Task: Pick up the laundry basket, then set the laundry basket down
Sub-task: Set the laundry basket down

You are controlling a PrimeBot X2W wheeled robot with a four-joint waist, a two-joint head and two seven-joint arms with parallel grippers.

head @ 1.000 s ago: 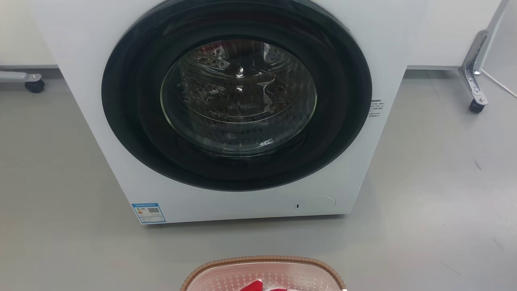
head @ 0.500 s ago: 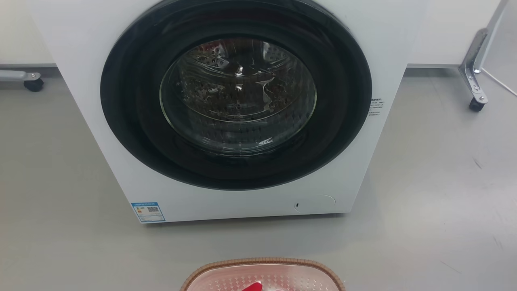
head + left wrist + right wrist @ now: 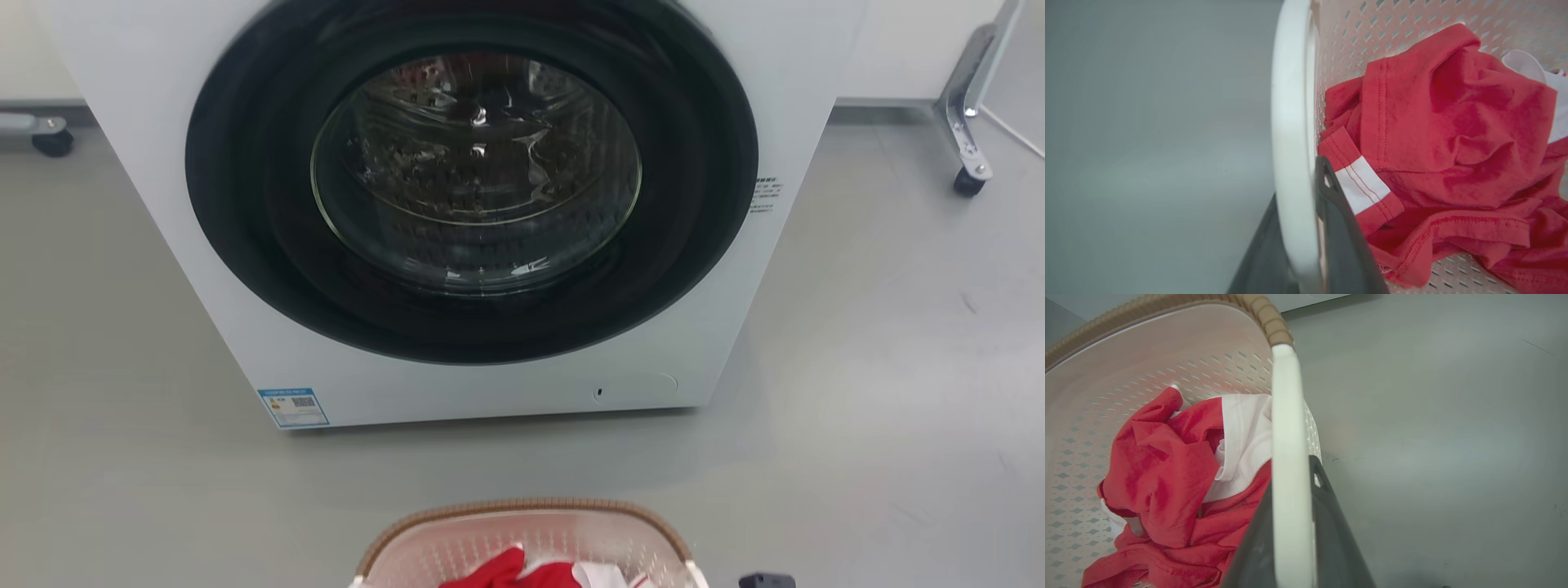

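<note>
While both jaws clamp its handles (image 3: 1290, 122), the laundry basket (image 3: 522, 505) holds clothes (image 3: 1453, 122).

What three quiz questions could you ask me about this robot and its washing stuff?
1. True or false: the front-loading washer has its round glass door shut.
2. What lies in the laundry basket? A: blue towels. B: a red garment with white trim. C: nothing at all.
3. Fill the gap: the left gripper and the right gripper each have their two dark fingers either side of a white ____ of the basket.

Key: 1 true; 2 B; 3 handle.
</note>
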